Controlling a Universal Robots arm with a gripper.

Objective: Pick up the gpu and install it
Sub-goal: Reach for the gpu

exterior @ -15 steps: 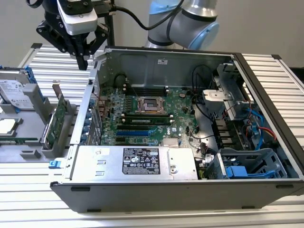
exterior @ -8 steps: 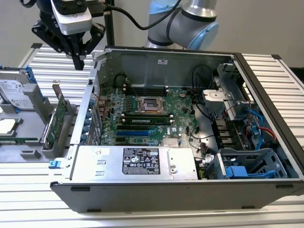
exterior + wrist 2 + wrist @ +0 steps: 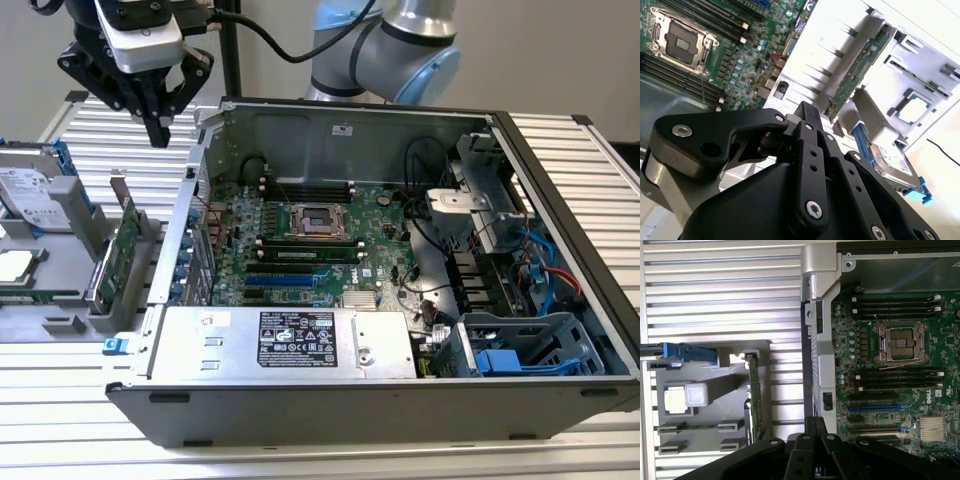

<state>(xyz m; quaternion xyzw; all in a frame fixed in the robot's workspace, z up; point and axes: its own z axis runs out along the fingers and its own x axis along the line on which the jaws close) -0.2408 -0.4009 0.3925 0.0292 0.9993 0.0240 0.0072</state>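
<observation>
Thinness is my worry: the gpu (image 3: 118, 255) stands on edge in a grey holder (image 3: 95, 222), just beside the open computer case (image 3: 300, 410), on the exterior view's left. My gripper (image 3: 160, 128) hangs above it, fingers together, holding nothing. If I descend off-line, I judge the tips could strike the card's top edge or the holder's posts and tip it.
</observation>
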